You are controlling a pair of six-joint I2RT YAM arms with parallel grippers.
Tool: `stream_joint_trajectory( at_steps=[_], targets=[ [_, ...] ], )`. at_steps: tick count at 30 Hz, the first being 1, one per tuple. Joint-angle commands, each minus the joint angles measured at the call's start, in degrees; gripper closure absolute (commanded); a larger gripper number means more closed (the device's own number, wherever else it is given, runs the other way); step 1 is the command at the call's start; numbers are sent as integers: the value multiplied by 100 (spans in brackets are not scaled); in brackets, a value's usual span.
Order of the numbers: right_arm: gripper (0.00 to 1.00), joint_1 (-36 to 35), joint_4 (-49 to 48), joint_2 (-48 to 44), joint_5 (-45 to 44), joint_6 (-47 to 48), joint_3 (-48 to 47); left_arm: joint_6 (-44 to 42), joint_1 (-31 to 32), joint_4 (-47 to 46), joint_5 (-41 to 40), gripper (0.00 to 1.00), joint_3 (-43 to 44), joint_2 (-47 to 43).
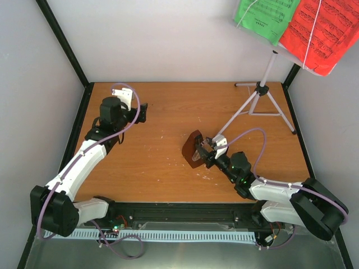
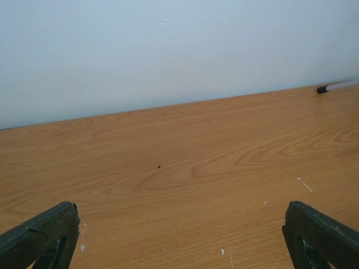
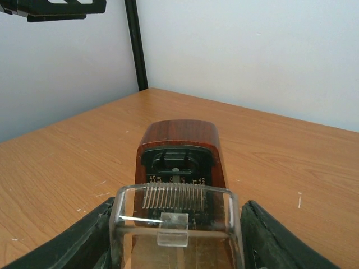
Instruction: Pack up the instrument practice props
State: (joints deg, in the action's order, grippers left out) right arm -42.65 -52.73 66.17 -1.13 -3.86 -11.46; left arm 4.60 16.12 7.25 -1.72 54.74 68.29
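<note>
**Metronome held at the table's middle, stand left at the far corner**

The dark brown metronome [image 1: 192, 149] is seen on the wooden table [image 1: 151, 168], slightly toward 3 o'clock from its middle. It is met from 4 o'clock by the right claw [image 1: 202, 150]. In the right wrist view the clear cover [image 3: 176, 221] is clamped between the two dark fingers [image 3: 76, 246], one pressed against each side. The brown body [image 3: 179, 143] and its tempo scale are seen just beyond and through the cover. Whether the cover is fully seated on the body cannot be told.

The left claw [image 1: 140, 112] is held at 10 o'clock on the table, well apart from the metronome. Its jaws are spread wide, and only bare wood is seen between them in the left wrist view [image 2: 179, 238]. The black tip of one stand leg [image 2: 335, 87] is caught at 2 o'clock in that view, near the back wall.

The white tripod music stand [image 1: 259, 89] is set upright at 1 o'clock, with one long leg stretched toward the metronome and ended near the right claw. A green sheet [image 1: 266, 17] and a red sheet [image 1: 322, 31] are carried side by side at its top, the green one at 9 o'clock of the red. The plate behind them is hidden. A black frame post [image 1: 64, 42] is seen at 11 o'clock.
</note>
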Motion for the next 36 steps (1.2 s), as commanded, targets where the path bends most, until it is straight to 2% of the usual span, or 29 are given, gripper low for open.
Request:
stream_joint_trajectory(
  at_steps=[1, 18, 36],
  targets=[
    [46, -59, -324, 122, -74, 178, 63, -188, -30, -164, 9, 1, -27, -107],
    [45, -59, -487, 449, -56, 272, 66, -214, -30, -133, 74, 0, -33, -88],
    [48, -237, -1608, 806, -177, 491, 379, -196, -34, -137, 198, 1, -51, -57]
  ],
)
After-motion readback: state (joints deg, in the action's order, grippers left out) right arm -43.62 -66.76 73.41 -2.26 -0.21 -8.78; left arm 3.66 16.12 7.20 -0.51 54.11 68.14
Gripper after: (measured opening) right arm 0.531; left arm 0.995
